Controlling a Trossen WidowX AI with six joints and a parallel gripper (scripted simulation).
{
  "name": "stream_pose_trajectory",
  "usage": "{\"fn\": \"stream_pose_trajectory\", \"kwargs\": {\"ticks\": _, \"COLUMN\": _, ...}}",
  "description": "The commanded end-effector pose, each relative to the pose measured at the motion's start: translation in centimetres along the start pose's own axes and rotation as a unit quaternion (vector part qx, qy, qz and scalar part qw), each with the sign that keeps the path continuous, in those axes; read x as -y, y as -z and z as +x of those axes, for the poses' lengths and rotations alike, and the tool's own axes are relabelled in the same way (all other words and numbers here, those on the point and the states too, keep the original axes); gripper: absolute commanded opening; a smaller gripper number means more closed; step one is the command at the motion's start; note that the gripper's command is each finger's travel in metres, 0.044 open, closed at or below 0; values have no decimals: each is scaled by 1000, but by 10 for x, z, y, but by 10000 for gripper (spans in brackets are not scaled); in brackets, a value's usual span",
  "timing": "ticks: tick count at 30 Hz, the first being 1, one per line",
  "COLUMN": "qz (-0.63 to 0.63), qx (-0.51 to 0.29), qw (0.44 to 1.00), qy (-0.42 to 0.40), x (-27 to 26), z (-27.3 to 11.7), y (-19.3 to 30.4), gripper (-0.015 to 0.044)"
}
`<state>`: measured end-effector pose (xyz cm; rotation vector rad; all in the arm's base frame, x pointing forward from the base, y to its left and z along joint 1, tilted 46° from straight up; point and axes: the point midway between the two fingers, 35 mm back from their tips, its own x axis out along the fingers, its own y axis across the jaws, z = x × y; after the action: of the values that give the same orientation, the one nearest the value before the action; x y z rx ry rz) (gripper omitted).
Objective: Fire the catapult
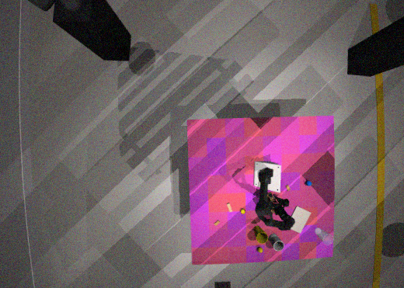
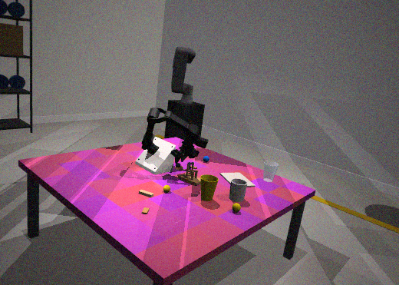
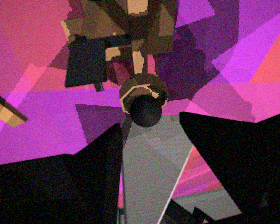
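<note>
The wooden catapult (image 2: 189,178) (image 3: 156,37) stands beside the tilted white plate. Its round cup (image 3: 128,94) shows in the wrist view. A dark ball (image 3: 146,110) appears over the cup's near rim; whether it rests fully inside cannot be told. My gripper (image 2: 178,162) (image 3: 150,122) is open, its black fingers apart on either side of the ball, low at the cup end of the catapult. In the top view my arm partly covers the catapult. The white mug, greyish in this light (image 1: 276,242) (image 2: 238,190), stands upright beyond the catapult, next to the yellow cup.
The yellow cup (image 1: 261,235) (image 2: 208,188) stands near the catapult. A clear cup (image 2: 270,171), a flat white board (image 1: 302,219) (image 2: 235,177), a blue ball (image 1: 308,183) (image 2: 206,159), two yellow balls and small wooden blocks are around. The tilted white plate (image 1: 275,179) (image 2: 162,154) is at the arm's base.
</note>
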<state>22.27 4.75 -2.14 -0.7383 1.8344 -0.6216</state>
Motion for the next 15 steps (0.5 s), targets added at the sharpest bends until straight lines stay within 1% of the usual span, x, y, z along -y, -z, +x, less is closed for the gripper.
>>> {"fn": "stream_pose_trajectory", "kwargs": {"ticks": 1, "qz": -9, "qx": 28, "qw": 999, "qy": -12, "x": -3, "z": -53, "y": 15, "gripper": 367}}
{"fn": "stream_pose_trajectory", "kwargs": {"ticks": 3, "qz": -19, "qx": 39, "qw": 999, "qy": -16, "x": -2, "z": -84, "y": 31, "gripper": 420}}
{"fn": "stream_pose_trajectory", "kwargs": {"ticks": 4, "qz": -21, "qx": 41, "qw": 999, "qy": -17, "x": -2, "z": -91, "y": 36, "gripper": 440}}
{"fn": "stream_pose_trajectory", "kwargs": {"ticks": 6, "qz": -22, "qx": 42, "qw": 999, "qy": -17, "x": -2, "z": -94, "y": 38, "gripper": 440}}
{"fn": "stream_pose_trajectory", "kwargs": {"ticks": 7, "qz": -20, "qx": 41, "qw": 999, "qy": -13, "x": -5, "z": -73, "y": 23, "gripper": 440}}
{"fn": "stream_pose_trajectory", "kwargs": {"ticks": 9, "qz": -28, "qx": 59, "qw": 998, "qy": -23, "x": -9, "z": -78, "y": 12, "gripper": 440}}
{"fn": "stream_pose_trajectory", "kwargs": {"ticks": 15, "qz": -60, "qx": 148, "qw": 985, "qy": -58, "x": -22, "z": -106, "y": -36, "gripper": 440}}
